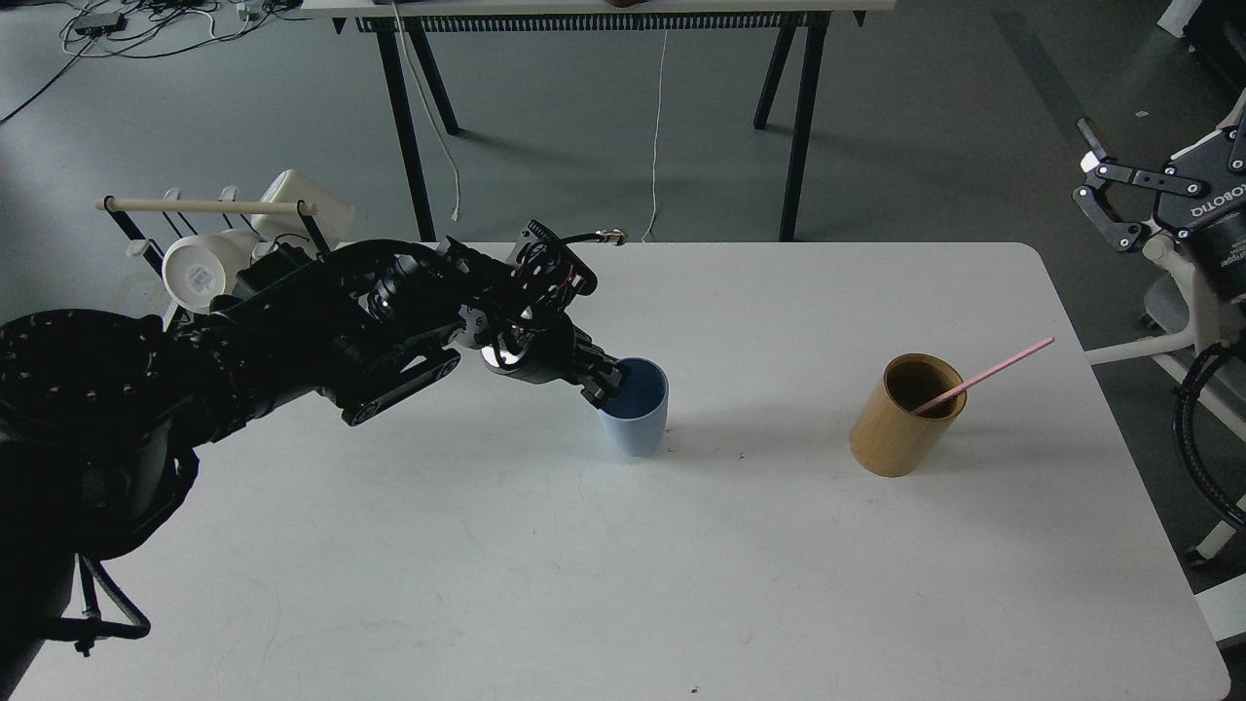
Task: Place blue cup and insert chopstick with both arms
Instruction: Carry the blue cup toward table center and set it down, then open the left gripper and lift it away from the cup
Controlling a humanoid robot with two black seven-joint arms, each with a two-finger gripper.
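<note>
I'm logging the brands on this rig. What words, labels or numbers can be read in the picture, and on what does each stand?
"ROBOTIQ": white letters on the black body of the right end effector, seen turned on its side at the right edge.
Label on the underside of the white mug on the rack: too small and blurred to read.
Nothing readable on the light-blue tapered cup, the tan bamboo cylinder or the left end effector.

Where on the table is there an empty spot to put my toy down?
The whole near half of the white table is bare. There is also a free patch between the blue cup and the bamboo holder with the pink chopstick. It is crowded on the left, where the left gripper pinches the cup's rim.
</note>
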